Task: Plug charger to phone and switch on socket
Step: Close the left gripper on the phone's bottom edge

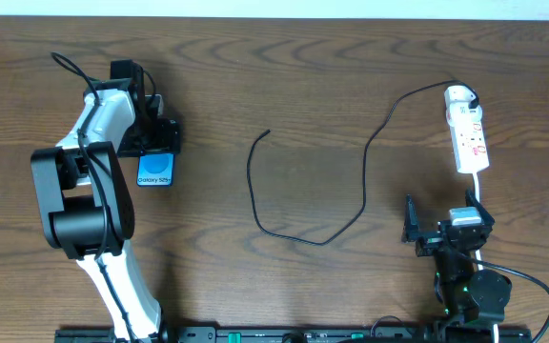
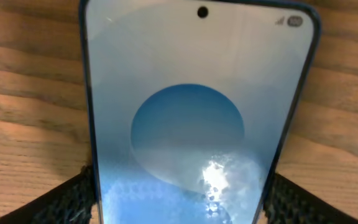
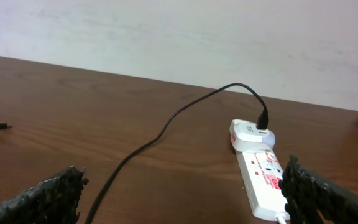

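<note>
The left gripper (image 2: 180,185) sat far to the left of the socket (image 1: 471,141), closing on the phone (image 1: 154,171). In the left wrist view we saw its dark fingers (image 2: 67,199) at both long edges of the handset. The phone lay flat on the table (image 1: 303,57), its blue screen facing up with a darker oval in the middle, and it was well apart from the socket.

Between phone and socket we found the charger (image 1: 365,181). Its thin black cable ran from a white adapter (image 1: 458,95) seated in the socket's far end, arched leftward, dropped and curled into a loose loop. Its tip (image 1: 268,131) lay bare on the wood, left of the socket and touching nothing.

The socket itself lay lengthwise near the table's right side, white with red markings. We could not tell how its switch stood. A white cord (image 1: 476,186) left its near end.

The right gripper (image 3: 182,168) hung near that end of the socket, on the robot's side. Its fingers were spread wide and held nothing.
</note>
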Controlling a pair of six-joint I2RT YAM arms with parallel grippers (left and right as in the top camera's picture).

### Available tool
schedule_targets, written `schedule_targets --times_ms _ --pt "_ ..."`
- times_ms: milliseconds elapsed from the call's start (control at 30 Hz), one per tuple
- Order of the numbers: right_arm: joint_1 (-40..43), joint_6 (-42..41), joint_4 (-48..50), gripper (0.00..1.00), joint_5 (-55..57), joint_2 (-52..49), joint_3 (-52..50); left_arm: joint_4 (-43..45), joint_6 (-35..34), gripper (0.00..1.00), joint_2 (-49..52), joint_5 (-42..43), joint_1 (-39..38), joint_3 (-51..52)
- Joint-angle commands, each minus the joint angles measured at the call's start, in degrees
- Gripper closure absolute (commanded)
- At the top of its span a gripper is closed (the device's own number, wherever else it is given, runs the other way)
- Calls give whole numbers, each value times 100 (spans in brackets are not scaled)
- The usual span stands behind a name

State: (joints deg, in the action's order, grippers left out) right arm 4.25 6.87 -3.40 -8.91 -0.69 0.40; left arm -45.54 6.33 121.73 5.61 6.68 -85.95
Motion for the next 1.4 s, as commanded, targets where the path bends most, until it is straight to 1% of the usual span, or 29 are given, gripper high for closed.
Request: schedule_targets --times_ms 0,200,500,667,1033,1233,1367 --pt "-17 -61 -24 1 42 31 -9 2 72 19 348 120 9 68" --pt "-17 -61 -24 1 42 31 -9 -4 70 28 348 120 9 68" --pt "-17 -61 -26 1 42 31 -9 -109 -26 32 293 120 9 44" --pt "-17 -61 -24 1 42 31 -9 -323 -107 35 199 120 9 -131" --pt "-17 -61 -26 1 42 31 -9 -380 -162 35 -317 122 9 -142" --pt "-17 -61 -24 1 42 31 -9 -391 -525 35 -527 136 9 -142" --pt "-17 -61 -24 1 42 31 -9 -413 -713 35 -566 385 9 -142"
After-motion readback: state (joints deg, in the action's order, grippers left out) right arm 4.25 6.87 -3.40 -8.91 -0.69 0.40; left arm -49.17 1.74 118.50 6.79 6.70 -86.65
